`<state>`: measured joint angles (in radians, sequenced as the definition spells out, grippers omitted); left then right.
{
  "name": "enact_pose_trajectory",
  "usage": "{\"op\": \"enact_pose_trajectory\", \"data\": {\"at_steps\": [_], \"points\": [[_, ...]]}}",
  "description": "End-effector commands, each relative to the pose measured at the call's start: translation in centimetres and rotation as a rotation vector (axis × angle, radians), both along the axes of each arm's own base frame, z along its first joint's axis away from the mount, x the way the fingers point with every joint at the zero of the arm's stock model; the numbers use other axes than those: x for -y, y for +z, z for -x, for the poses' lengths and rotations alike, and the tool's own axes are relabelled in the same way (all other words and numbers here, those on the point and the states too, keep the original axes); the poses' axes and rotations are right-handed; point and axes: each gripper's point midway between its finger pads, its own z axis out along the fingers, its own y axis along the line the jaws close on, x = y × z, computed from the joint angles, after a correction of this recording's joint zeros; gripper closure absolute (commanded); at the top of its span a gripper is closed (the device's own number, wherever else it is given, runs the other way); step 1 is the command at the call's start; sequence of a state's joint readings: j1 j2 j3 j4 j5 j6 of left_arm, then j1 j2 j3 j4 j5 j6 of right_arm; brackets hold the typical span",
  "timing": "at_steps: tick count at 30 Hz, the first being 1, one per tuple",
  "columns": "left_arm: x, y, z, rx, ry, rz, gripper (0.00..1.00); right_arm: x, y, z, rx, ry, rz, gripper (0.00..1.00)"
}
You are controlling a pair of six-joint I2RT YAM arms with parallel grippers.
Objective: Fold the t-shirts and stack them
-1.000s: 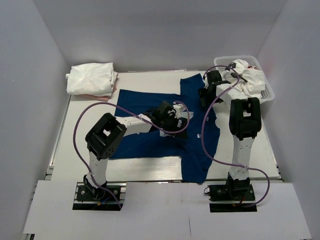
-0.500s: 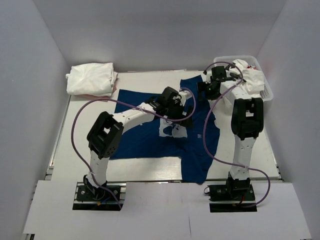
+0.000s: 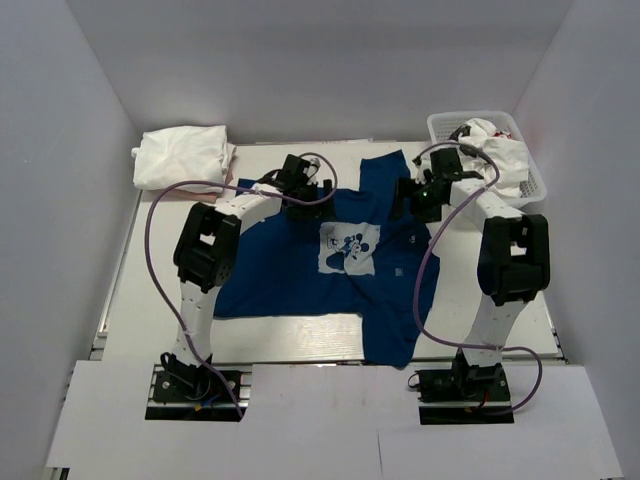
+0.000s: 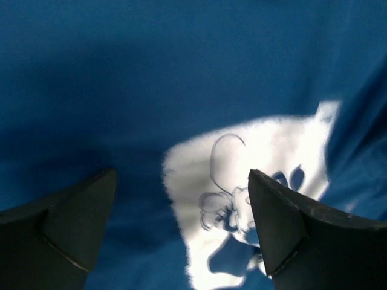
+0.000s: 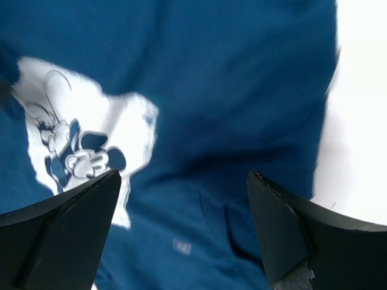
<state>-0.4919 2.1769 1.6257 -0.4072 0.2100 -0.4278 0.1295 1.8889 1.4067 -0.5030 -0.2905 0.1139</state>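
While the blue t-shirt lies flat on the worktop, the left gripper and right gripper hang over it, both spread wide, holding nothing.

The left arm and the right arm are showing the same build: white rounded links are alternating with black box-like joint housings. Each arm is rising from a dark base plate, which is sitting at the near edge of the table. A thin purple cable is running in a loose loop along each arm, above the table. The left gripper and the right gripper are each carrying two matt black fingers, wedge-shaped and narrowing towards the tips.
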Motion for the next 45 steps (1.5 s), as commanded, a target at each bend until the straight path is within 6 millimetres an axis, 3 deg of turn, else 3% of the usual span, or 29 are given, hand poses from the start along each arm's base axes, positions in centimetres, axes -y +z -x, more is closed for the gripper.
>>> {"op": "enact_pose_trajectory", "data": {"at_steps": [1, 3, 5, 8, 9, 15, 16, 17, 19, 22, 23, 26, 28, 33, 38, 39, 41, 42, 45], "points": [[-0.5, -0.4, 0.0, -0.019, 0.029, -0.012, 0.00, 0.2, -0.1, 0.7, -0.022, -0.061, -0.021, 0.10], [-1.2, -1.2, 0.0, -0.040, 0.040, -0.022, 0.00, 1.4, -1.8, 1.1, -0.061, -0.105, 0.031, 0.10], [-2.8, -2.4, 0.2, -0.063, 0.070, -0.051, 0.00, 3.9, -3.8, 0.7, -0.062, -0.169, 0.118, 0.10], [-3.7, -3.3, 1.1, -0.093, 0.080, -0.066, 0.00, 5.4, -5.9, 0.5, -0.116, -0.220, 0.140, 0.10], [-4.1, -3.0, 0.9, -0.082, 0.089, -0.060, 0.00, 5.5, -7.2, 0.7, -0.158, -0.220, 0.140, 0.10], [-5.1, -2.2, 0.6, -0.064, 0.102, -0.056, 0.00, 8.3, -10.0, 2.4, -0.231, -0.326, 0.173, 0.10], [-5.1, -2.4, 0.8, -0.069, 0.096, -0.050, 0.00, 8.5, -10.0, 2.5, -0.236, -0.337, 0.181, 0.10], [-5.1, -2.5, 0.8, -0.069, 0.096, -0.050, 0.00, 10.5, -10.1, 2.5, -0.241, -0.391, 0.205, 0.10], [-5.3, -2.4, 0.7, -0.073, 0.099, -0.042, 0.00, 11.5, -10.0, 2.2, -0.239, -0.424, 0.204, 0.10], [-5.7, -2.4, 0.5, -0.069, 0.101, -0.045, 0.00, 12.3, -9.1, 0.7, -0.197, -0.429, 0.212, 0.10], [-5.8, -2.4, 0.5, -0.065, 0.094, -0.049, 0.00, 13.6, -9.2, 0.5, -0.192, -0.455, 0.258, 0.10], [-6.2, -2.4, 0.2, -0.061, 0.096, -0.053, 0.00, 14.6, -8.0, -1.9, -0.145, -0.457, 0.285, 0.10], [-6.6, -2.4, 0.0, -0.062, 0.105, -0.052, 0.00, 15.0, -7.7, -2.0, -0.150, -0.433, 0.314, 0.10], [-6.2, -2.3, -0.6, -0.055, 0.092, -0.047, 0.00, 13.5, -6.0, -3.3, -0.067, -0.332, 0.299, 0.10], [-5.0, -0.7, -1.1, -0.035, 0.058, 0.014, 0.00, 11.3, -3.3, -4.1, 0.037, -0.162, 0.326, 0.10], [-4.8, -0.1, -1.6, -0.013, 0.058, 0.023, 0.00, 8.0, -2.2, -4.2, 0.080, -0.080, 0.300, 0.10], [-4.3, 0.9, -1.9, 0.001, 0.043, 0.049, 0.00, 6.8, -0.6, -4.5, 0.131, -0.032, 0.309, 0.10], [-4.1, 1.4, -2.3, 0.019, 0.043, 0.057, 0.00, 5.0, 0.9, -4.8, 0.176, 0.005, 0.310, 0.10], [-3.7, 2.9, -2.4, 0.044, 0.029, 0.084, 0.00, 4.4, 2.8, -5.9, 0.235, -0.007, 0.373, 0.10]]}}
